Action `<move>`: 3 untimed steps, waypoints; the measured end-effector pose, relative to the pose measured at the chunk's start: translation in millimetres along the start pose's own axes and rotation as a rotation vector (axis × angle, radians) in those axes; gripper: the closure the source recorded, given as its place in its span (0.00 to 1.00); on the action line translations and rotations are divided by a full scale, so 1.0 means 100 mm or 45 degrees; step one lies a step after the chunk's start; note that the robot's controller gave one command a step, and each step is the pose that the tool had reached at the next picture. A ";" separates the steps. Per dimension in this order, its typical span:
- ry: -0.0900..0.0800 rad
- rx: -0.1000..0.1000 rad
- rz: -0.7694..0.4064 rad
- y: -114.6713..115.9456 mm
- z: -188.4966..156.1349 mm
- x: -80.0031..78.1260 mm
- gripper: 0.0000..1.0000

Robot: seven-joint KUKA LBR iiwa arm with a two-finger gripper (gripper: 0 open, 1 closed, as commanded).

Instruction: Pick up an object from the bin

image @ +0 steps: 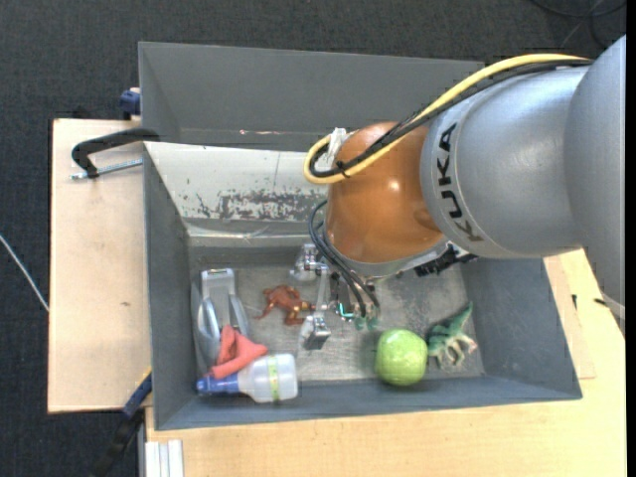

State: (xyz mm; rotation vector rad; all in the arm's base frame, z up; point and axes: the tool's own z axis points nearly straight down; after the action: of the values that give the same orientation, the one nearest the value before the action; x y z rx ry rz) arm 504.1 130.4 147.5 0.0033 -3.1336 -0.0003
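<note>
My gripper hangs low over the middle of the bin floor, under the arm's orange cover. Its fingers stand apart, with one fingertip just right of a small orange-brown toy animal and bare floor between the two. The toy lies beside the gripper, not inside it. A green apple-like ball rests on the floor a little to the lower right of the gripper. Right of the ball lies a green toy dinosaur.
At the bin's lower left lie a clear plastic bottle with a blue cap, a red piece and a clear plastic pack. The arm and its orange cover hide the bin's right rear part.
</note>
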 end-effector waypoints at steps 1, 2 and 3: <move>-0.011 -0.002 0.002 -0.01 -0.04 -0.02 0.00; -0.012 -0.002 0.004 -0.01 -0.04 -0.03 0.00; -0.004 0.000 0.031 -0.06 0.35 -0.03 0.00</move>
State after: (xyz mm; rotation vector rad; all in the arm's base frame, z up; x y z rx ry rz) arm 506.7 124.7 112.5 -0.0350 -3.1363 0.0000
